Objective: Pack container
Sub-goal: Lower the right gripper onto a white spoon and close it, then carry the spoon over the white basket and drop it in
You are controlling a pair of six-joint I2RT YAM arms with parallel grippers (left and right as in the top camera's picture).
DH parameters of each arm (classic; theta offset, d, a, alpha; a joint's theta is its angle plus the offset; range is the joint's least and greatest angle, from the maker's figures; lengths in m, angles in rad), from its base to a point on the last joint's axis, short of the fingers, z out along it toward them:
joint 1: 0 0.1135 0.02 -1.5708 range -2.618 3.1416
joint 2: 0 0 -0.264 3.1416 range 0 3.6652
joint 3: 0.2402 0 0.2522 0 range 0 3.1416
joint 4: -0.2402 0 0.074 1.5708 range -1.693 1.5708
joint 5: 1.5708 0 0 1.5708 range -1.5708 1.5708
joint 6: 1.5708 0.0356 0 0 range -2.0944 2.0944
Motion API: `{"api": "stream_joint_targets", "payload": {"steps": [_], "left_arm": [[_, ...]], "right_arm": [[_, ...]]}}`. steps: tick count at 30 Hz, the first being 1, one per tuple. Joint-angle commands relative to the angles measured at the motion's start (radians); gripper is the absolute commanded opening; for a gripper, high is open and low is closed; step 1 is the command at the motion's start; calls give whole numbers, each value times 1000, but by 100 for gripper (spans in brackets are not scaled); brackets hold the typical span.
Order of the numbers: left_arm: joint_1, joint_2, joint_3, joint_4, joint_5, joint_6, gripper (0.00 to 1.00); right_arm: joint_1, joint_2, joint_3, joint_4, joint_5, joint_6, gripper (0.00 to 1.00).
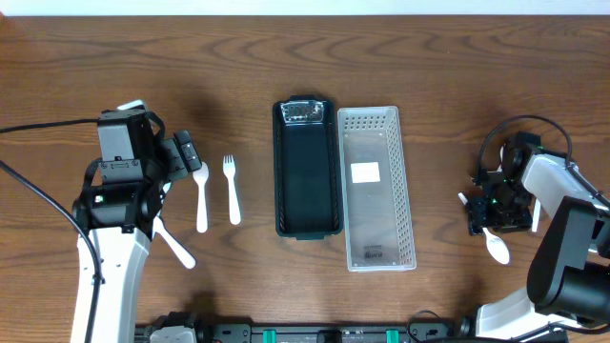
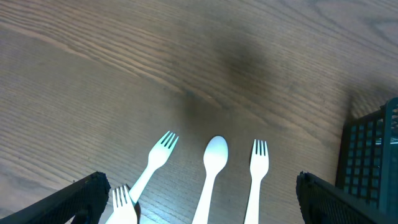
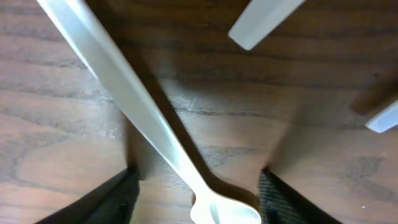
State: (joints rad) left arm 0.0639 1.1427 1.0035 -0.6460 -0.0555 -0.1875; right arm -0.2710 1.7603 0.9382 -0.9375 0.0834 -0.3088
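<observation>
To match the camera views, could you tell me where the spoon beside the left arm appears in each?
Overhead: the spoon, left of centre.
Left wrist: bottom centre, between two forks.
Right wrist: not in it.
Shared landmark: the black basket, right of the spoon in both.

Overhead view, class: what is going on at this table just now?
The left gripper hangs open above white forks and a spoon lying left of the black container. The right gripper is open astride another white spoon on the table at the right. No cutlery is in the container yet; a clear perforated tray lies beside it.
</observation>
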Motion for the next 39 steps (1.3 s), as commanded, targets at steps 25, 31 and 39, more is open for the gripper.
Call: {"api": "stream_joint_targets", "payload": {"steps": [25, 31, 39], "left_arm": [[3, 0, 20, 2, -4, -13, 98], [3, 0, 20, 2, -4, -13, 98], [3, 0, 20, 2, -4, -13, 98]], "right_arm": [[-6, 18, -5, 27, -20, 10, 8], [-4, 18, -5, 39, -20, 24, 4], [21, 18, 4, 66, -21, 79, 1]]}}
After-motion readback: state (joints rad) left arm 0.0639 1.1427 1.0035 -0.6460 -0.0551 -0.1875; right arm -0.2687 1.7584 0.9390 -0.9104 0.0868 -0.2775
